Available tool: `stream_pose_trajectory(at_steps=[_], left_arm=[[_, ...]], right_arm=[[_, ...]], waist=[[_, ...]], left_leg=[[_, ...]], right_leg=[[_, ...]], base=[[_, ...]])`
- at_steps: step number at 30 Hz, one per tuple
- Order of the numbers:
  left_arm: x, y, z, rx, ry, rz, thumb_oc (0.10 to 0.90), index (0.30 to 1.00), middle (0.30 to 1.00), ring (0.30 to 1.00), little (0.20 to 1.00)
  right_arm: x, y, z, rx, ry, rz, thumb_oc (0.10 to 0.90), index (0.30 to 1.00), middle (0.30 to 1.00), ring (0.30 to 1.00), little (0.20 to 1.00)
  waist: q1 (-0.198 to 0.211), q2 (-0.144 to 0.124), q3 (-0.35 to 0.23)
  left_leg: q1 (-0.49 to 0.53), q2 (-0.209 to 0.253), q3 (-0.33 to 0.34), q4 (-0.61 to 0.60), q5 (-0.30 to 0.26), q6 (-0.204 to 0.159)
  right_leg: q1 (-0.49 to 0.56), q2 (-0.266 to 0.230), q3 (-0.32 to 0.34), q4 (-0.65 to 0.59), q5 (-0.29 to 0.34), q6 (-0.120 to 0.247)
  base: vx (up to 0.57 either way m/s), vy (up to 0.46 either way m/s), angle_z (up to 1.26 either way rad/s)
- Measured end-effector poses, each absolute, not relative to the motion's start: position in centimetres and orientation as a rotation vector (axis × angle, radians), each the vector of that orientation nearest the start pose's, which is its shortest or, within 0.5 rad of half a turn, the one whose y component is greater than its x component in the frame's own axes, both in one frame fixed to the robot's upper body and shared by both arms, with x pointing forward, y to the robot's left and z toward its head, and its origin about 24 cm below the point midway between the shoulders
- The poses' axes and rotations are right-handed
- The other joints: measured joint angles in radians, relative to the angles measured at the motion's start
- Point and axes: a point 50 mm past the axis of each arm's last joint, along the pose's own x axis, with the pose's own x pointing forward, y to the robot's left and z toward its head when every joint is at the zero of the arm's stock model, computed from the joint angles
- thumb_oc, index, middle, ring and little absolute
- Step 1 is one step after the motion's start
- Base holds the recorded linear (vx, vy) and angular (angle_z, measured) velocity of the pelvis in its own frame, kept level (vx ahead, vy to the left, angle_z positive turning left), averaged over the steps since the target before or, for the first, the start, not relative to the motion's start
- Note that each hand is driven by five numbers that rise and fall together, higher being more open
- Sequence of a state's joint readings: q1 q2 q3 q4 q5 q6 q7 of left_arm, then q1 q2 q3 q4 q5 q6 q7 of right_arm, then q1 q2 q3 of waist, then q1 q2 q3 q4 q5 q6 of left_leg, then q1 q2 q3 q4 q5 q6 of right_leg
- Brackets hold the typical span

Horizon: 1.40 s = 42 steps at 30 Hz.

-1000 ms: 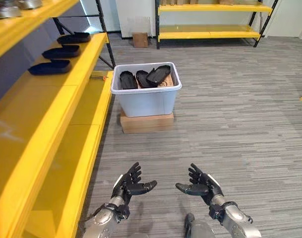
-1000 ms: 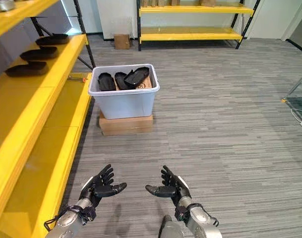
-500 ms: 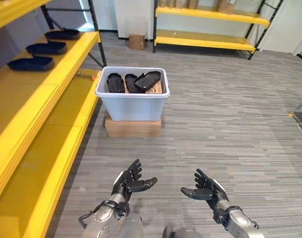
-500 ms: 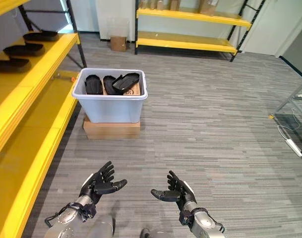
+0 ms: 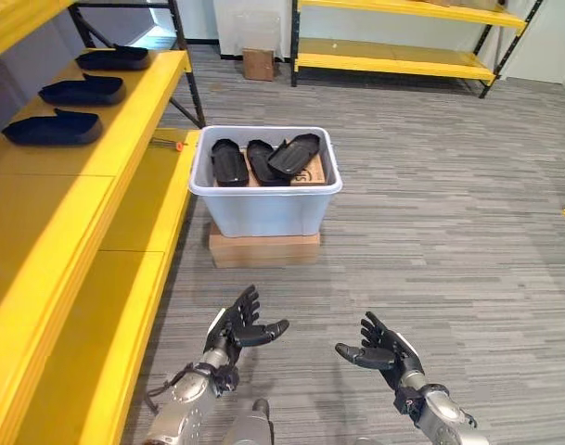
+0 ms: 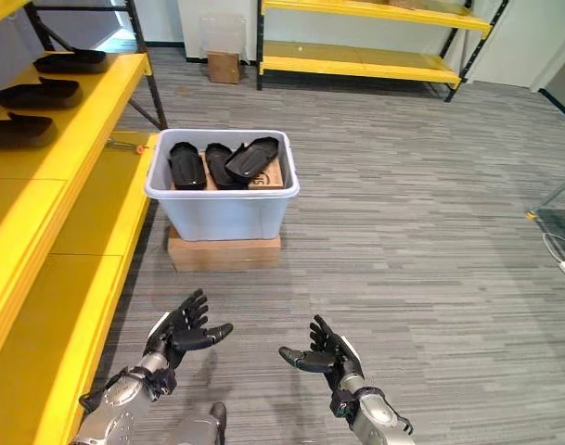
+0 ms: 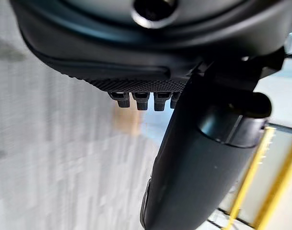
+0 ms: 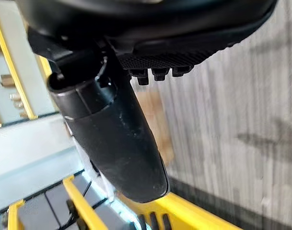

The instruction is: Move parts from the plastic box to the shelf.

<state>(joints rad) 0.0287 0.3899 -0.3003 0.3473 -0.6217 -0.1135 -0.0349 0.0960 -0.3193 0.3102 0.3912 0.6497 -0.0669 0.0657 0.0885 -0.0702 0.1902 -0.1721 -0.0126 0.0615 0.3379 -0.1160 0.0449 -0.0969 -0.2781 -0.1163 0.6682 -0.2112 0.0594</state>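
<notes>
A pale blue plastic box (image 5: 263, 206) stands on a flat cardboard carton (image 5: 265, 251) on the floor ahead, beside the yellow shelf (image 5: 96, 181). Inside the box lie three black oblong parts (image 5: 263, 159), one leaning on the others. Three more black parts (image 5: 52, 128) rest in a row on the shelf's middle level at the left. My left hand (image 5: 234, 332) and right hand (image 5: 384, 349) hover well above the carpet, well short of the box, palms facing each other. Both hands are open and hold nothing.
Another yellow rack (image 5: 393, 57) lines the far wall, with a small cardboard box (image 5: 258, 63) on the floor by it. The grey carpet (image 5: 449, 213) stretches wide to the right of the plastic box.
The whole scene has shifted, so the camera moved; the box now appears a little nearer and more central. Both hands stay open, in much the same pose.
</notes>
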Motion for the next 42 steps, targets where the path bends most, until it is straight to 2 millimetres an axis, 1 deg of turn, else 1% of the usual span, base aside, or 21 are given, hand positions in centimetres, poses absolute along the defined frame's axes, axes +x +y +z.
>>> stream_pose_trajectory(at_steps=[2, 4, 5, 6, 8, 11, 15, 18, 20, 23, 24, 27, 28, 30, 32, 33, 35, 37, 38, 39, 42], left_arm=[[21.8, 18.9, -4.0, -0.191, 0.373, -0.108, 0.900, 1.000, 1.000, 1.000, 1.000], [21.2, 19.2, -4.3, -0.180, 0.394, -0.099, 0.900, 1.000, 1.000, 1.000, 1.000], [20.8, 19.7, -4.6, -0.165, 0.413, -0.096, 0.900, 1.000, 1.000, 1.000, 1.000], [20.9, 19.9, -4.5, -0.158, 0.411, -0.094, 0.900, 1.000, 1.000, 1.000, 1.000], [21.5, 20.0, -4.2, -0.152, 0.395, -0.094, 0.900, 1.000, 1.000, 1.000, 1.000], [21.0, 19.8, -4.8, -0.173, 0.415, -0.081, 0.900, 1.000, 1.000, 1.000, 1.000], [19.8, 19.4, -5.8, -0.197, 0.457, -0.067, 0.900, 1.000, 1.000, 1.000, 1.000], [19.9, 18.9, -5.8, -0.219, 0.452, -0.069, 0.900, 1.000, 1.000, 1.000, 1.000], [20.2, 18.5, -5.7, -0.225, 0.443, -0.081, 0.900, 1.000, 1.000, 1.000, 1.000], [20.5, 18.0, -5.2, -0.245, 0.409, -0.092, 0.900, 1.000, 1.000, 1.000, 1.000], [21.2, 18.0, -4.5, -0.253, 0.370, -0.083, 0.900, 1.000, 1.000, 1.000, 1.000], [21.4, 18.3, -4.5, -0.244, 0.371, -0.075, 0.900, 1.000, 1.000, 1.000, 1.000], [21.1, 18.4, -4.5, -0.244, 0.374, -0.075, 0.900, 1.000, 1.000, 1.000, 1.000], [20.9, 18.4, -4.8, -0.244, 0.385, -0.072, 0.900, 1.000, 1.000, 1.000, 1.000], [19.8, 18.8, -5.5, -0.239, 0.423, -0.055, 0.900, 1.000, 1.000, 1.000, 1.000], [19.6, 18.9, -5.6, -0.236, 0.429, -0.053, 0.900, 1.000, 1.000, 1.000, 1.000], [19.5, 19.2, -5.9, -0.225, 0.445, -0.043, 0.900, 1.000, 1.000, 1.000, 1.000], [19.7, 19.1, -5.8, -0.224, 0.441, -0.051, 0.900, 1.000, 1.000, 1.000, 1.000], [19.5, 19.1, -5.9, -0.225, 0.450, -0.055, 0.900, 1.000, 1.000, 1.000, 1.000], [19.7, 19.5, -5.7, -0.212, 0.444, -0.056, 0.900, 1.000, 1.000, 1.000, 1.000], [20.8, 20.7, -4.7, -0.172, 0.409, -0.046, 0.900, 1.000, 1.000, 1.000, 1.000]], right_arm=[[19.2, -17.3, -6.7, 0.296, 0.510, 0.112, 0.900, 1.000, 1.000, 1.000, 1.000], [19.2, -17.0, -6.7, 0.297, 0.510, 0.129, 0.900, 1.000, 1.000, 1.000, 1.000], [18.8, -16.9, -6.9, 0.298, 0.523, 0.141, 0.900, 1.000, 1.000, 1.000, 1.000], [18.6, -16.8, -6.9, 0.299, 0.529, 0.143, 0.900, 1.000, 1.000, 1.000, 1.000], [18.4, -16.8, -6.8, 0.291, 0.529, 0.154, 0.900, 1.000, 1.000, 1.000, 1.000], [18.4, -17.0, -6.8, 0.287, 0.529, 0.153, 0.900, 1.000, 1.000, 1.000, 1.000], [18.4, -17.5, -6.8, 0.265, 0.535, 0.152, 0.900, 1.000, 1.000, 1.000, 1.000], [19.8, -17.8, -5.9, 0.244, 0.496, 0.167, 0.900, 1.000, 1.000, 1.000, 1.000], [20.4, -18.4, -5.5, 0.222, 0.479, 0.158, 0.900, 1.000, 1.000, 1.000, 1.000], [19.9, -19.0, -5.8, 0.209, 0.494, 0.146, 0.900, 1.000, 1.000, 1.000, 1.000], [20.0, -19.4, -6.0, 0.198, 0.498, 0.134, 0.900, 1.000, 1.000, 1.000, 1.000], [19.2, -19.2, -6.5, 0.206, 0.525, 0.126, 0.900, 1.000, 1.000, 1.000, 1.000], [19.0, -19.2, -6.7, 0.208, 0.534, 0.116, 0.900, 1.000, 1.000, 1.000, 1.000], [19.1, -19.3, -6.7, 0.206, 0.534, 0.103, 0.900, 1.000, 1.000, 1.000, 1.000], [19.3, -19.1, -6.5, 0.208, 0.523, 0.107, 0.900, 1.000, 1.000, 1.000, 1.000], [19.3, -19.3, -6.5, 0.203, 0.517, 0.108, 0.900, 1.000, 1.000, 1.000, 1.000], [19.3, -19.3, -6.4, 0.204, 0.511, 0.104, 0.900, 1.000, 1.000, 1.000, 1.000], [18.6, -19.2, -6.9, 0.219, 0.531, 0.091, 0.900, 1.000, 1.000, 1.000, 1.000], [18.4, -19.6, -7.0, 0.217, 0.537, 0.080, 0.900, 1.000, 1.000, 1.000, 1.000], [18.4, -19.1, -7.2, 0.240, 0.539, 0.070, 0.900, 1.000, 1.000, 1.000, 1.000], [18.3, -17.5, -7.2, 0.296, 0.533, 0.107, 0.900, 1.000, 1.000, 1.000, 1.000]], waist=[[-0.009, 0.018, -0.014], [-0.016, 0.036, -0.004], [-0.037, 0.079, 0.018], [-0.039, 0.079, 0.019], [-0.065, 0.052, 0.025], [-0.081, 0.026, 0.027], [-0.082, 0.061, 0.028], [-0.084, 0.088, 0.017], [-0.086, 0.073, 0.015], [-0.081, 0.078, -0.010], [-0.062, 0.067, -0.023], [-0.036, 0.019, -0.026], [-0.029, 0.006, -0.019], [-0.021, -0.013, 0.017], [-0.001, -0.007, 0.022], [-0.006, 0.003, 0.024], [-0.010, 0.033, 0.015], [-0.013, 0.031, 0.013], [-0.017, 0.042, 0.010], [-0.027, 0.016, 0.007], [-0.028, -0.010, 0.000]], left_leg=[[0.016, -0.036, 0.013, 0.015, -0.020, 0.027], [0.036, -0.067, 0.011, 0.031, -0.067, 0.101], [0.091, -0.058, 0.004, -0.003, -0.071, 0.113], [0.109, -0.063, 0.004, -0.020, -0.070, 0.113], [0.123, -0.097, -0.019, -0.021, -0.090, 0.061], [0.141, -0.149, -0.020, 0.005, -0.125, 0.051], [0.259, -0.143, -0.014, -0.028, -0.153, 0.033], [0.310, -0.104, -0.016, -0.052, -0.161, -0.003], [0.284, -0.089, -0.020, 0.070, -0.103, -0.101], [0.235, -0.035, -0.040, 0.202, -0.107, -0.094], [0.130, 0.000, -0.055, 0.390, -0.031, -0.087], [-0.034, 0.057, -0.006, 0.646, 0.224, -0.059], [-0.081, 0.093, 0.029, 0.687, 0.165, -0.058], [-0.140, 0.118, 0.034, 0.572, 0.042, -0.063], [-0.135, 0.119, 0.002, 0.288, 0.031, -0.077], [-0.148, 0.133, -0.012, 0.256, 0.055, -0.081], [-0.086, 0.198, -0.101, -0.111, 0.131, -0.135], [-0.011, 0.241, -0.116, -0.218, 0.164, -0.130], [0.057, 0.235, -0.114, -0.248, 0.170, -0.118], [0.076, 0.194, -0.092, -0.265, 0.205, -0.157], [0.093, 0.066, -0.026, -0.236, 0.166, -0.076]], right_leg=[[-0.065, -0.041, 0.029, 0.133, 0.083, -0.013], [-0.141, -0.066, 0.000, 0.230, 0.100, 0.009], [-0.193, 0.001, -0.052, 0.175, 0.025, -0.003], [-0.228, 0.026, -0.074, 0.139, 0.024, -0.002], [-0.289, 0.042, -0.133, -0.114, 0.048, -0.007], [-0.334, 0.004, -0.136, -0.366, 0.161, -0.011], [-0.266, 0.045, -0.132, -0.324, 0.268, -0.069], [-0.200, 0.116, -0.142, -0.341, 0.267, -0.108], [-0.140, 0.125, -0.138, -0.359, 0.234, -0.147], [-0.078, 0.162, -0.139, -0.413, 0.212, -0.133], [-0.096, 0.217, -0.142, -0.348, 0.152, -0.192], [-0.055, 0.215, -0.143, -0.392, 0.141, -0.177], [-0.032, 0.222, -0.141, -0.412, 0.121, -0.187], [0.032, 0.222, -0.142, -0.450, 0.125, -0.171], [0.056, 0.222, -0.125, -0.457, 0.107, -0.151], [0.058, 0.224, -0.135, -0.444, 0.097, -0.146], [0.090, 0.243, -0.105, -0.443, 0.076, -0.101], [0.121, 0.228, -0.072, -0.438, 0.060, -0.065], [0.142, 0.208, -0.056, -0.431, 0.046, -0.029], [0.137, 0.157, -0.038, -0.405, 0.025, 0.006], [0.176, 0.031, -0.041, -0.476, 0.093, 0.017]], base=[[0.30, 0.378, 0.10], [0.37, 0.212, -0.10], [0.42, -0.001, -0.04], [0.41, -0.070, 0.08], [0.38, -0.134, 0.54], [0.34, -0.149, 0.45], [0.32, -0.189, 0.28], [0.30, -0.222, -0.05], [0.21, -0.212, -0.01], [0.13, -0.298, 0.07], [0.06, -0.336, -0.24], [0.12, -0.214, -0.11], [0.10, -0.026, 0.18], [0.17, 0.050, 0.06], [0.27, 0.159, -0.35], [0.31, 0.198, -0.36], [0.23, 0.167, -0.33], [0.19, 0.233, -0.36], [0.11, 0.183, -0.44], [0.18, 0.253, -0.29], [0.19, 0.304, -0.22]])
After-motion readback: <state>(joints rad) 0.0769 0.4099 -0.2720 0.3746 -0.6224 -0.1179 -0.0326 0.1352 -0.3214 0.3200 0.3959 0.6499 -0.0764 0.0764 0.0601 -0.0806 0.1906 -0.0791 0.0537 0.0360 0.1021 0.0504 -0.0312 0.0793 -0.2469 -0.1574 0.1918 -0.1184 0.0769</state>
